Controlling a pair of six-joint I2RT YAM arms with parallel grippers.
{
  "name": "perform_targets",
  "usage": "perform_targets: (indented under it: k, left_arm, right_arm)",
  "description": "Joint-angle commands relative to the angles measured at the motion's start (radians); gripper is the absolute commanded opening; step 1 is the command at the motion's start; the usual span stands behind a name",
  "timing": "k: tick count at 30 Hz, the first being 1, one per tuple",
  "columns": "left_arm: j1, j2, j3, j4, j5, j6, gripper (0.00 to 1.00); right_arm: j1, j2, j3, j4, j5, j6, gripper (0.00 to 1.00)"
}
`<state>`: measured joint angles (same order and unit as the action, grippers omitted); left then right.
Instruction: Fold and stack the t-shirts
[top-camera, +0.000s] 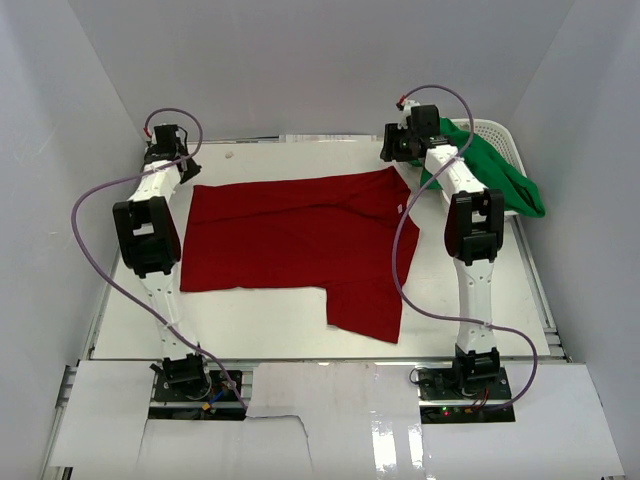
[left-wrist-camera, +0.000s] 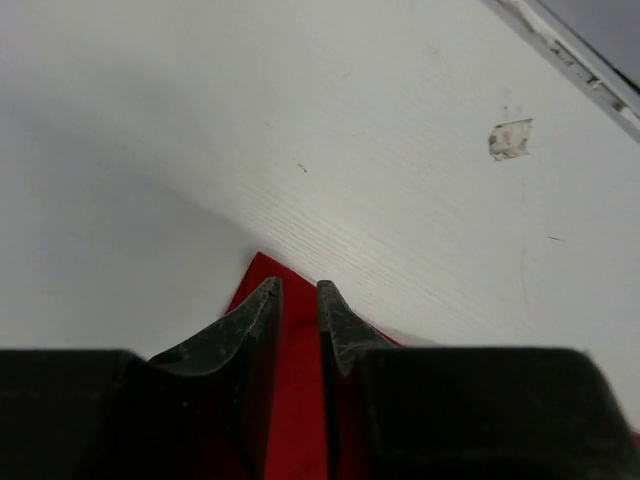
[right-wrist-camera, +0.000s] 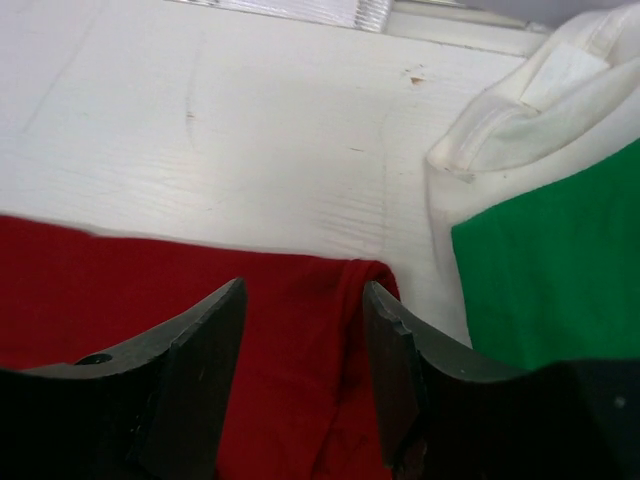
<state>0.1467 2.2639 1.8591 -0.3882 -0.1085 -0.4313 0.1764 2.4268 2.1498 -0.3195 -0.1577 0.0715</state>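
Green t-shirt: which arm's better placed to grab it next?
Right, probably. The right gripper hovers open at the far right corner of the red t-shirt, the green t-shirt just beside it. The left gripper is at the far left corner.

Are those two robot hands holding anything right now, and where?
Nothing, it seems. The red t-shirt lies flat on the table; the left hand stands parted over its far left corner, the right hand open over its far right corner.

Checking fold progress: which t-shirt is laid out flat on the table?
The red t-shirt, spread across the middle of the table. The green t-shirt is bunched up, draped over the white basket at the far right.
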Motion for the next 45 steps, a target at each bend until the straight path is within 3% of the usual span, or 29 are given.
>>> perform_targets:
  k: [1, 11, 20, 27, 33, 45]
  left_arm:
    - [-0.001, -0.144, -0.011, -0.017, 0.050, -0.010, 0.32]
    - [-0.191, -0.139, -0.002, -0.055, 0.297, -0.014, 0.31]
    - [-0.295, 0.087, 0.239, -0.020, 0.564, -0.136, 0.31]
    - [-0.337, 0.198, 0.371, 0.003, 0.624, -0.199, 0.33]
    - [-0.354, 0.258, 0.364, 0.084, 0.750, -0.297, 0.34]
    - [-0.409, 0.264, 0.361, 0.109, 0.828, -0.320, 0.36]
  right_arm:
    - [0.034, -0.136, -0.030, -0.035, -0.020, -0.058, 0.57]
    - [0.084, -0.213, -0.195, -0.132, -0.232, -0.049, 0.60]
    - [0.109, -0.249, -0.330, -0.076, -0.282, -0.064, 0.61]
    - [0.109, -0.190, -0.298, -0.047, -0.312, -0.110, 0.61]
    - [0.109, -0.112, -0.199, -0.049, -0.339, -0.140, 0.61]
    - [0.109, -0.005, -0.099, -0.043, -0.382, -0.165, 0.61]
